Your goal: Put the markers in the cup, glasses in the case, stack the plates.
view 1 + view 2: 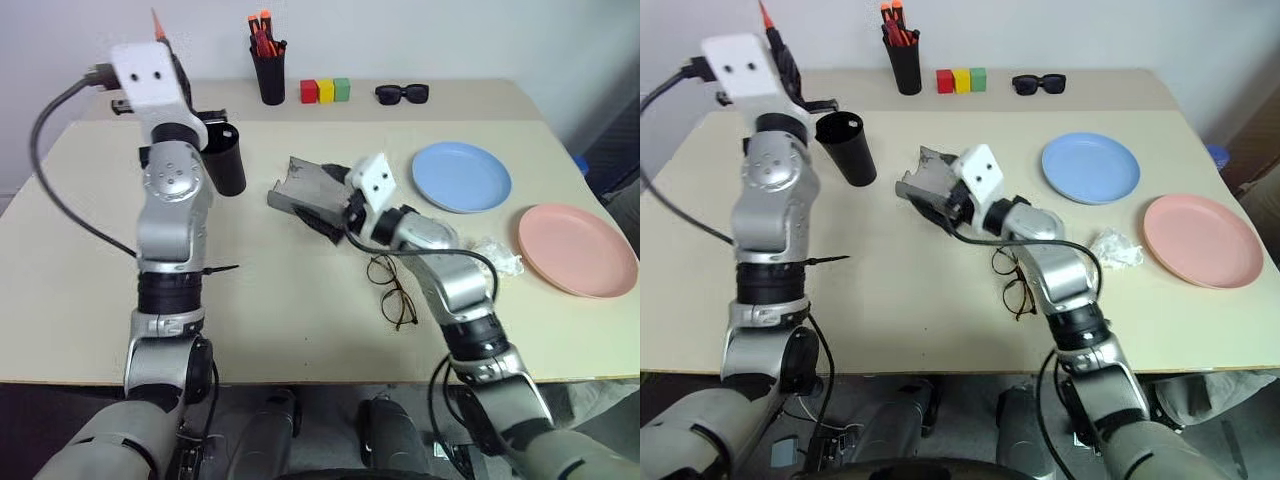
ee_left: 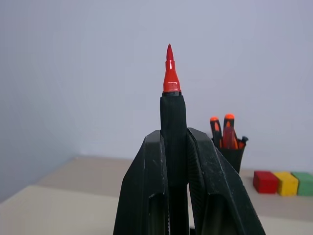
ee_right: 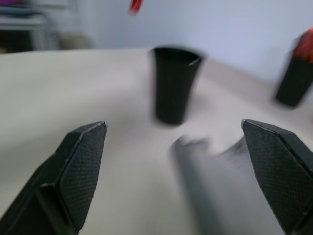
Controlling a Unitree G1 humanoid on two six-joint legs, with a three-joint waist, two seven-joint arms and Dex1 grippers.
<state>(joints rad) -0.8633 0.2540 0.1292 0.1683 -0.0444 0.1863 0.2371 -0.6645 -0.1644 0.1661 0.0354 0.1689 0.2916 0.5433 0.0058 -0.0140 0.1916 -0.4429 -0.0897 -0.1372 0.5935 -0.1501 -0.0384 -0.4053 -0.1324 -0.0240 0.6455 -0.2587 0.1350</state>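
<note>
The left gripper point(image 2: 178, 142) is closed on the red marker point(image 2: 172, 105), which stands up between its fingers with the red tip uppermost, raised above the far left part of the beige table point(image 1: 90, 260). The tall black cup point(image 1: 847, 148) stands on the table just beside and below that gripper, its mouth open and tilted slightly in the head views. The step in hand is judged to be dropping this marker into the cup. For a clean drop, the marker should be turned tip-down or tail-down, centred over the mouth and lowered partly inside before the fingers are parted, since a release from height could tip the light cup or bounce the marker out.

The right gripper point(image 3: 181, 161) is spread wide and holds nothing; it is held low over the table, just by the open grey case point(image 1: 928, 180), with the cup seen beyond it. The wire-framed glasses point(image 1: 392, 292) lie on the table near the right forearm, outside the case. The light blue plate point(image 1: 461, 177) and the pink plate point(image 1: 577, 249) lie apart, unstacked. A 2nd marker cannot be made out. The right arm is best kept clear of the cup during the drop.
</note>
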